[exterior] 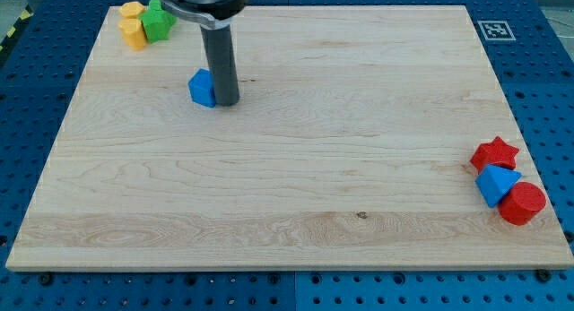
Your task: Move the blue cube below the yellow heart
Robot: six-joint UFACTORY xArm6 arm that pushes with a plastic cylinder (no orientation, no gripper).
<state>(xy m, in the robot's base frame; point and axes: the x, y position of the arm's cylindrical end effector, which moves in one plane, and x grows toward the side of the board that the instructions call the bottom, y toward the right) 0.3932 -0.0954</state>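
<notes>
The blue cube (203,87) lies on the wooden board in the upper left part of the view. My tip (225,102) stands right against the cube's right side, touching it. The yellow heart (134,33) lies near the board's top left corner, up and to the left of the cube. Another yellow block (132,11) sits just above the heart, and a green star-like block (158,21) touches them on the right.
At the view's right edge a red star (495,154), a blue triangular block (496,184) and a red round block (522,203) lie clustered. The board's left edge (54,150) is well away from the cube. A marker tag (494,30) sits at the top right.
</notes>
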